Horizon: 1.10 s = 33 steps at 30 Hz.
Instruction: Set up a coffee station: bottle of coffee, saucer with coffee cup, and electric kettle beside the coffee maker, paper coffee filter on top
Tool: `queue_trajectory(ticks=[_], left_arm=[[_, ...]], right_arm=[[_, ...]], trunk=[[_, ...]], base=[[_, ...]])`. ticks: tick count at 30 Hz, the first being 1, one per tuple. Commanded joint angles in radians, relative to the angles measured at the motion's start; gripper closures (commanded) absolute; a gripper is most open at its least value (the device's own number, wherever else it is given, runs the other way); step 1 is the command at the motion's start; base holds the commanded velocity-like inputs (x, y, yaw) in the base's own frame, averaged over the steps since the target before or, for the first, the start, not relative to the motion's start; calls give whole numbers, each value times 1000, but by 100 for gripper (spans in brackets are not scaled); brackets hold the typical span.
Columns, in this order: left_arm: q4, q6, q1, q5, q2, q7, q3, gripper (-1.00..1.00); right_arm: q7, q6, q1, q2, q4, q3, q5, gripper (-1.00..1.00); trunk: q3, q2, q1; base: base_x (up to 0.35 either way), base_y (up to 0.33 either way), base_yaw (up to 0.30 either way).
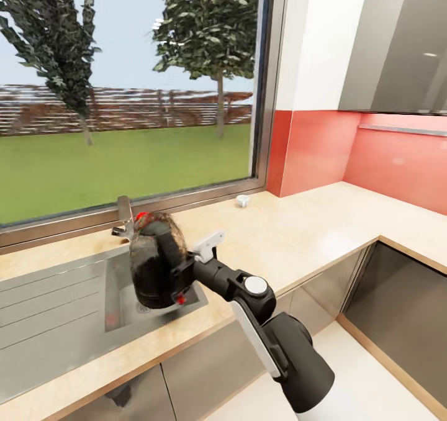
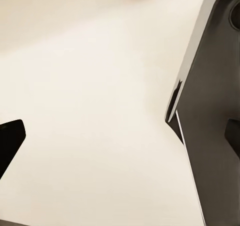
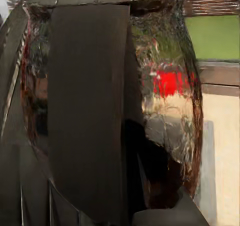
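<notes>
One gripper (image 1: 180, 272) holds the electric kettle (image 1: 156, 261) above the sink (image 1: 74, 303).

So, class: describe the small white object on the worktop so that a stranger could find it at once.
Start at the big window and follow its sill to the corner by the red wall panel. On the kitchen countertop just below that corner sits the coffee cup. It is tiny and white, standing alone, far smaller than the dark electric kettle over the sink.

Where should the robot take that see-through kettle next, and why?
Probably carry the rounded clear glass kettle sideways over bare light wood countertop. The right end effector holds it by its handle above the steel sink, and no coffee maker is visible beside it yet.
</notes>
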Motion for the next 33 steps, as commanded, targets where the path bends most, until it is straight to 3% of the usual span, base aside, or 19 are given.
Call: queue_trajectory(ticks=[1,6,33], left_arm=[[0,-6,0,6,0,0,4,-100],[0,-6,0,6,0,0,3,-100],[0,-7,0,6,-2,0,7,-100]], right_arm=[[0,6,0,0,-3,-2,-43,100],[0,6,0,0,-9,-4,-108,100],[0,4,-1,0,-26,-5,-114,100]], trunk=[[-1,-1,0],[-1,-1,0],[12,-1,0]], base=[[0,0,0],[0,0,64],[0,0,266]])
